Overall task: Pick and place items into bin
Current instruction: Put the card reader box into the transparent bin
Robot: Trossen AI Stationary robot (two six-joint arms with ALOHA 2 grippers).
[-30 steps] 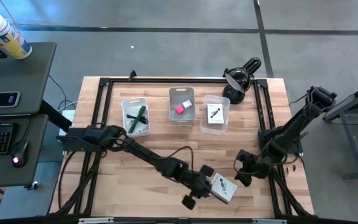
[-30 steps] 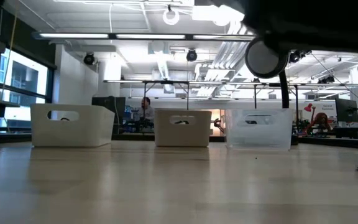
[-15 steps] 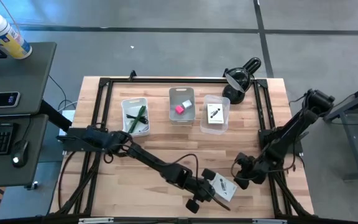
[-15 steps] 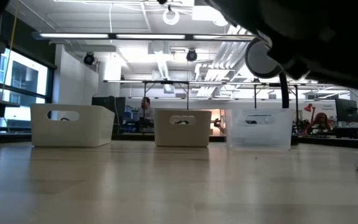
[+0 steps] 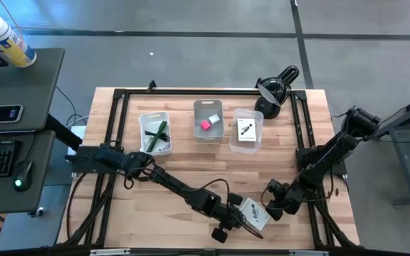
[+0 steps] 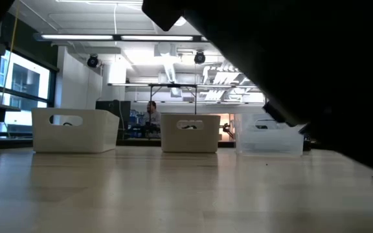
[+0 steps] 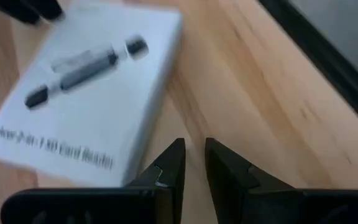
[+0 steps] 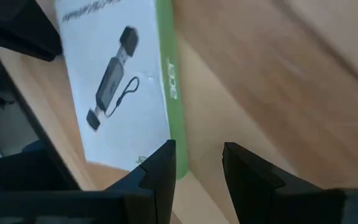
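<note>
A flat white box (image 5: 253, 213) printed with a black and grey stick lies on the wood near the table's near edge; the right wrist view shows the box (image 8: 117, 81) with a green side. My left gripper (image 7: 194, 149) stands at one long edge of the box (image 7: 86, 87), with only a narrow gap between its fingers. My right gripper (image 8: 197, 152) is open just to the right of the box, one fingertip (image 8: 163, 158) by its corner. The other items lie in three bins at the far side: green pen and black cable, pink block and white cube, a white card. My left gripper has one finger (image 7: 166, 165) right beside the box's long edge (image 7: 143, 140), near a corner; I cannot tell whether it touches. My right gripper has one fingertip over the box's corner (image 8: 166, 134); I cannot tell whether it touches either.
Three bins stand in a row at the far side: left (image 5: 155, 134), middle (image 5: 208, 119), clear right (image 5: 245, 130). A black desk lamp (image 5: 276, 89) stands at the far right corner. A black frame (image 5: 119, 96) runs round the table top. Bare wood lies between bins and box.
My right gripper has come down beside the white box. My left arm has come down a little beside the box. In the low view a dark arm has come down over the right part.
</note>
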